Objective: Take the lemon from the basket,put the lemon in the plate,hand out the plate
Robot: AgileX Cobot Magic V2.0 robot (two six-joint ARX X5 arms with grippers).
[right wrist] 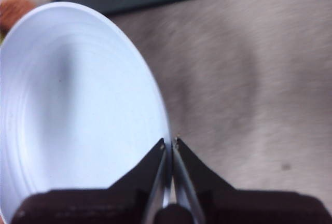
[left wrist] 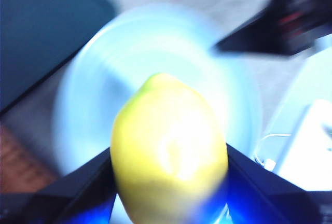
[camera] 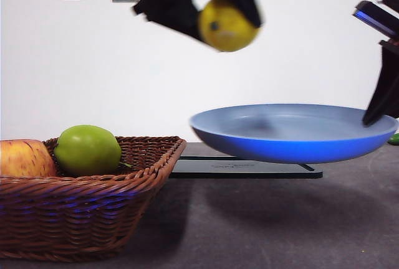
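Above the grey desk, your left gripper had its fingers clamped on the lemon, high over the plate. Your right gripper pinched the plate's rim, holding it clear of the desk beside the basket.

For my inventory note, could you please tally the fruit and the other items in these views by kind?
Lemons: 1, the lemon held in the left gripper.
Apples: 2, green apple and red-yellow apple.
Baskets: 1, the basket.
Plates: 1, the plate, gripped by the right gripper.
Trays: 1, black tray.
Total: 6.
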